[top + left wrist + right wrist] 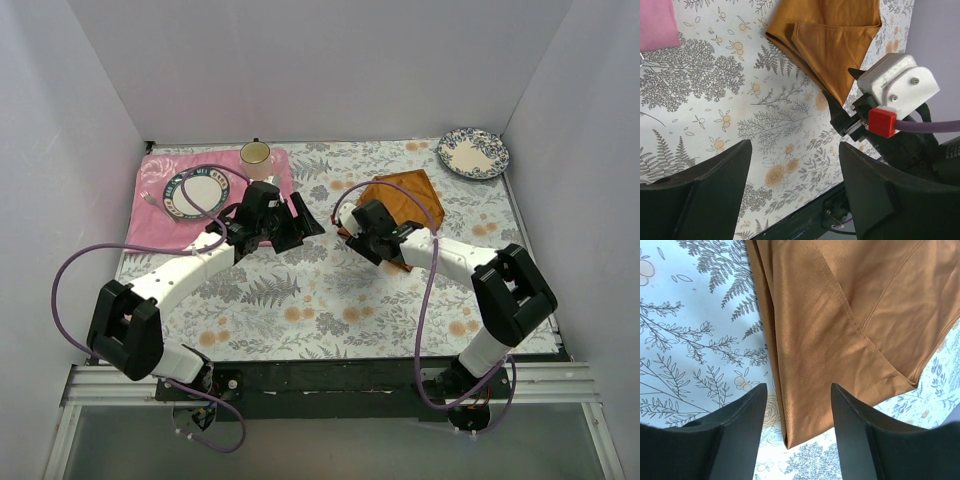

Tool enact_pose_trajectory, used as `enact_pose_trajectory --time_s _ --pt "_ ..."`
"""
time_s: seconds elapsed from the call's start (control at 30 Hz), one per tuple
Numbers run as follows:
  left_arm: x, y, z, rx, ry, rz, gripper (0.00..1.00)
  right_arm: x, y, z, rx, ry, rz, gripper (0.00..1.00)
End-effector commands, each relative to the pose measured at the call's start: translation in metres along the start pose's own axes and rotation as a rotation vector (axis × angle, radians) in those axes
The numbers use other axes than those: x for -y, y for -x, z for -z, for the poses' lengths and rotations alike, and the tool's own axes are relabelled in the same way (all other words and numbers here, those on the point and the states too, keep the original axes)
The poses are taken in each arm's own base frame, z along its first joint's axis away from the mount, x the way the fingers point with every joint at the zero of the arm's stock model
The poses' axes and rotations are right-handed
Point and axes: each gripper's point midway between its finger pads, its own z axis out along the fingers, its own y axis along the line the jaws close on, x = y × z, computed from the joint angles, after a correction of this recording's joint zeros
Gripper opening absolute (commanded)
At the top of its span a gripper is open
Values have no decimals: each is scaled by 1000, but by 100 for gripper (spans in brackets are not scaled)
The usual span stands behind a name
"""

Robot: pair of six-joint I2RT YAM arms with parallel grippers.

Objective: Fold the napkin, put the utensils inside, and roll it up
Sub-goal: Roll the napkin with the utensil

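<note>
The rust-orange napkin [410,195] lies folded on the floral tablecloth right of centre, with a pointed corner toward the front; it shows in the left wrist view [825,35] and fills the right wrist view [840,315]. My right gripper [352,228] [797,386] [840,82] hovers open over that folded corner, with nothing gripped. To the napkin's left, my left gripper [300,228] [795,145] is open over bare cloth and holds nothing. I cannot make out the utensils in any view.
A pink placemat [160,215] at the back left carries a blue-rimmed plate [172,190], with a cup [255,153] to the right of it. A blue-patterned plate [473,152] sits at the back right. White walls enclose the table on three sides.
</note>
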Motion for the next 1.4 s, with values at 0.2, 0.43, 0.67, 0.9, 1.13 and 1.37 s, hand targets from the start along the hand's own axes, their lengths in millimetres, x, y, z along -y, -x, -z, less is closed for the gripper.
enact_pose_trajectory --time_s 0.2,0.43,0.67,0.9,1.13,1.37 --pt "-1 26 23 110 -29 64 69 -7 2 -21 -25 -35 78 56" --pt "-7 39 31 165 -34 99 69 -8 -3 -25 -29 -113 122 52" --pt "-11 41 31 172 -30 118 69 -14 -13 -29 -44 -128 138 48" --pt "-13 38 25 147 -38 137 68 -16 -16 -39 -57 -170 151 31" --pt "-15 38 23 141 -51 149 69 -15 -13 -39 -49 -198 149 19" --pt "-22 34 16 108 -47 161 69 -18 7 -37 15 -167 117 1"
